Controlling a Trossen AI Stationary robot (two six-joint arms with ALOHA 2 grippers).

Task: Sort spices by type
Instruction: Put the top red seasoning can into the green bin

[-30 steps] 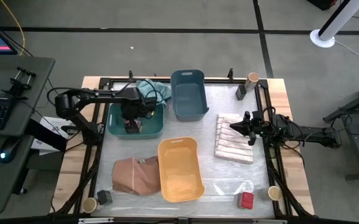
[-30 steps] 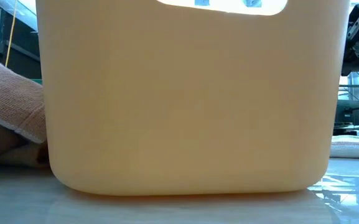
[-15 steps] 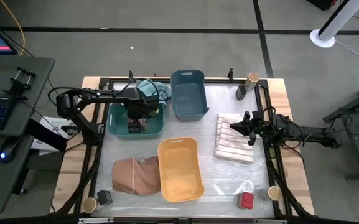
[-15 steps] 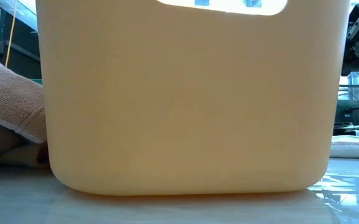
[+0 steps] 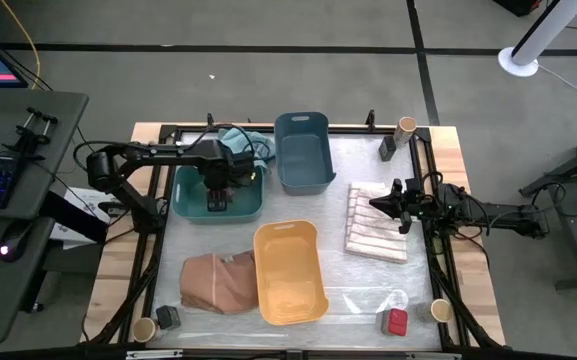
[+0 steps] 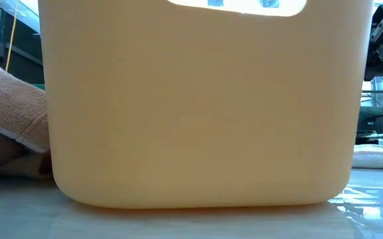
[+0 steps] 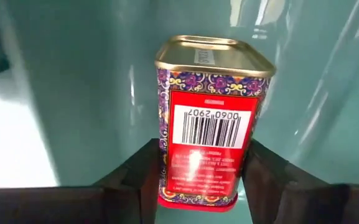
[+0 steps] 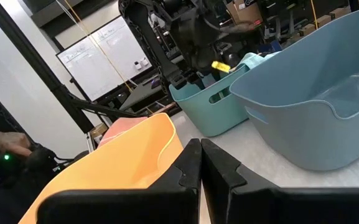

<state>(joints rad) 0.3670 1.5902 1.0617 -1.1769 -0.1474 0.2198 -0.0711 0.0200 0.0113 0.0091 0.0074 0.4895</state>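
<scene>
The red rectangular spice tin [image 7: 211, 124] stands upright in the green plastic bin [image 5: 251, 205], between the left gripper [image 7: 199, 171] fingers, which seemingly pinch its sides; right gripper [image 8: 200, 163], pressed together, waits well apart

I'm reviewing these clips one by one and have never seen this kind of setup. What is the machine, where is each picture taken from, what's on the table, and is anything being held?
Two dark robot arms work at a table. One picture looks straight down; one sits at table height, almost filled by the yellow bin; one camera rides on each wrist.

On the table: a green bin, a blue bin, the yellow bin, a striped cloth, a tan cloth, and small spice containers near the corners, such as a red tin.

The left end effector is down in the green bin. Its wrist camera shows a red spice tin standing between its fingers; I cannot tell if they grip it. The right end effector waits shut at the table's right edge, empty.
</scene>
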